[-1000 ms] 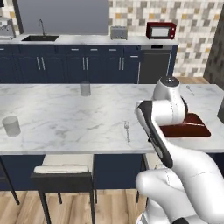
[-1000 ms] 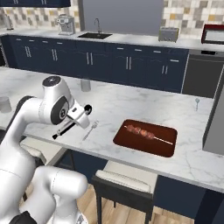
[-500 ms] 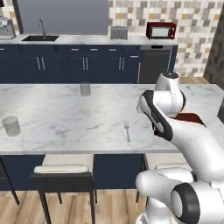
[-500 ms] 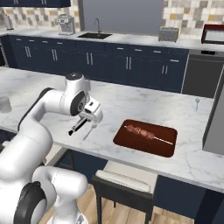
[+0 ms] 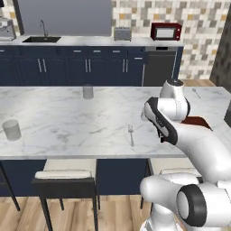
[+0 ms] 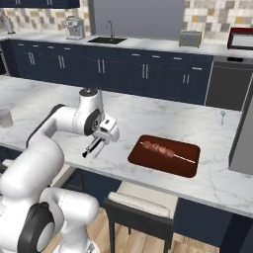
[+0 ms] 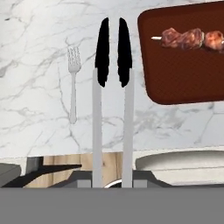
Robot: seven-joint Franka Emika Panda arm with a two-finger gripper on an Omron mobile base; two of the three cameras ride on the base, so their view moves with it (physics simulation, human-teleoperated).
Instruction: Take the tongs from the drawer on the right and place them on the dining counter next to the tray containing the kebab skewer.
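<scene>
Two narrow arms of the tongs [image 7: 113,87] run straight out from the gripper [image 6: 99,146], grey along their shafts and black at the tips, and the jaws are clamped on their near end. In the hand view the tongs hang over the white marble of the dining counter [image 7: 39,109], close to its near edge, where wooden floor and a pale stool seat [image 7: 179,164] show beneath the slab. Whether the tongs touch the marble or hang just above it cannot be told. In the right base view they show as a slim dark bar [image 6: 93,147] slanting down from the hand over the counter's front edge.

Just to one side of the tongs, in the hand view, lies a silver fork [image 7: 73,83], flat on the marble and roughly parallel to them, its tines pointing away from the gripper. Just to the other side sits the dark red-brown tray [image 7: 183,57], its near corner close to the black tips but apart from them. On the tray lies the kebab skewer [image 7: 190,38], chunks of meat on a thin stick.

Farther out from the gripper, in the left base view, a grey cup [image 5: 88,91] stands near the far edge of the counter, and another cup [image 5: 11,129] stands well off to the side. Beyond the counter runs a wall of navy cabinets [image 6: 143,74] under a marble worktop carrying a toaster [image 6: 190,38], a sink faucet [image 6: 111,28] and a red microwave [image 5: 165,31].
</scene>
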